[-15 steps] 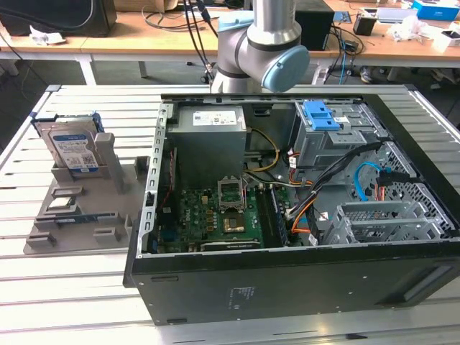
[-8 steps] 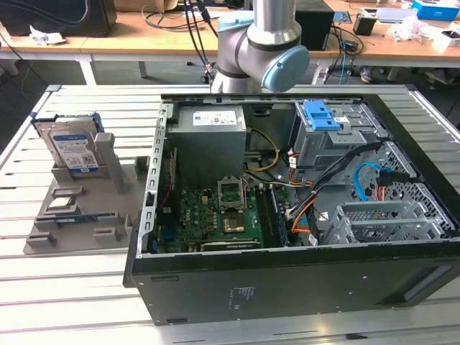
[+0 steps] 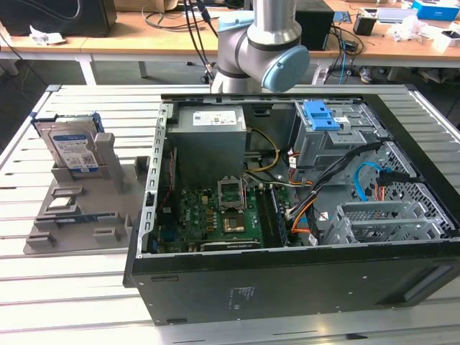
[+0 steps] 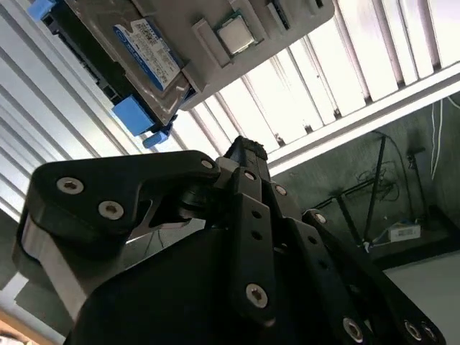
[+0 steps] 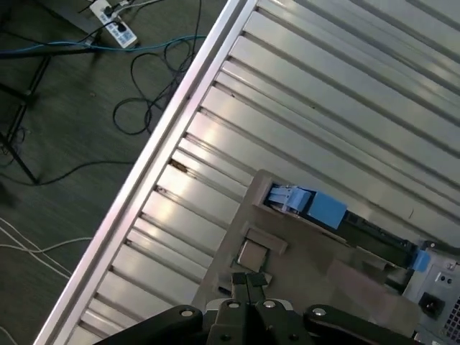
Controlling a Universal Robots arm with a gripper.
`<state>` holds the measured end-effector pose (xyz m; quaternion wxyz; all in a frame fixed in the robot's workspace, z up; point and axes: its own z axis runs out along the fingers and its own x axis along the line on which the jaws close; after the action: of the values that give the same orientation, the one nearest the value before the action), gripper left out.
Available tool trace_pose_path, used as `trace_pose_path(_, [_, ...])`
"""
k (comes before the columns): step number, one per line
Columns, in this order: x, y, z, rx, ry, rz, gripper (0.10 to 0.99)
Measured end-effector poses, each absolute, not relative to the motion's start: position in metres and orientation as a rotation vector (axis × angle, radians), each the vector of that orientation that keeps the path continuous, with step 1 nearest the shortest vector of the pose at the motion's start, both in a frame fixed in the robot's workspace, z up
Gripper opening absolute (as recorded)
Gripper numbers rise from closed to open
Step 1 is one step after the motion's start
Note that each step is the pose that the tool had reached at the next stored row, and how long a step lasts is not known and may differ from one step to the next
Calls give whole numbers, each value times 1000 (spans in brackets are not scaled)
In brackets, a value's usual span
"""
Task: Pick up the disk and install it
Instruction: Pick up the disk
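Here's the disk (image 3: 72,147), standing upright on its edge in a slot of the grey moulded holder (image 3: 79,215), over on the exterior view's left and well apart from the open computer case (image 3: 287,287). It's flat brushed silver metal with a white-and-blue label facing us, blue plastic bracket hugging the sides. The desk (image 3: 86,287) under it all is ribbed aluminium, long shiny slats. A small square chip (image 3: 61,203) lies flat in a recess of that holder, just in front of the disk.

Inside the black case there's a green motherboard (image 3: 208,215), a boxy grey power supply (image 3: 208,133), and a blue slotted latch (image 3: 321,115) up on the drive cage. The arm (image 3: 262,50), grey tube with pale blue caps, stands behind the case.

In the second wrist view the gripper (image 4: 241,149) is matt black bolted linkage, and past its tip sits the disk (image 4: 136,43), label side showing. The first wrist view gives the disk's (image 5: 374,231) thin dark top edge with blue tabs at either end. The gripper (image 5: 248,277) is out to the side of the holder, high above the table and off the disk, the fingers (image 5: 238,282) pressed together with nothing between them
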<state>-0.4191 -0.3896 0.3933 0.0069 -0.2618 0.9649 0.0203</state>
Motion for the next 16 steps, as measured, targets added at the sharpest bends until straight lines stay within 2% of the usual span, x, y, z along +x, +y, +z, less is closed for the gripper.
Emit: trace_pose_path(16, [-419, -390, 393, -1386, 2812, 67, 106])
